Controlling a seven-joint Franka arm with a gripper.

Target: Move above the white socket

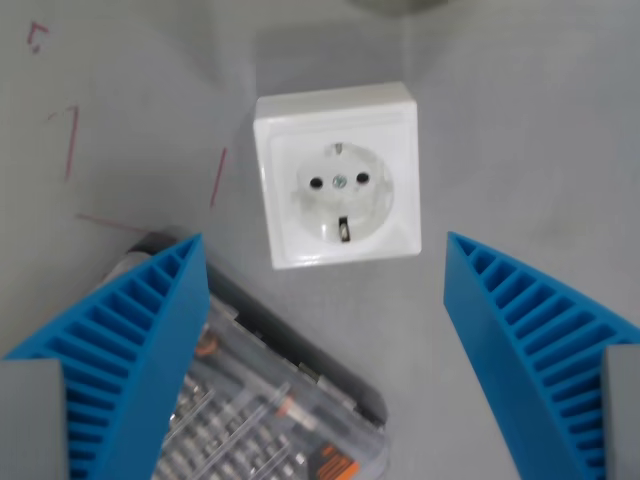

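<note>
A white square socket (337,175) lies on the grey table, in the upper middle of the wrist view. It has a round recessed face with two pin holes and a centre screw. My gripper (323,246) is open and empty, with its two blue ribbed fingers (140,340) spread wide at the lower left and lower right. The gap between the fingertips sits level with the socket's lower part. The fingers do not touch the socket.
A clear plastic case (275,410) of screwdriver bits, with a grey rim, lies at the bottom left, partly behind the left finger. Thin red pen lines (72,140) mark the table at the upper left. A dark object (395,5) peeks in at the top edge.
</note>
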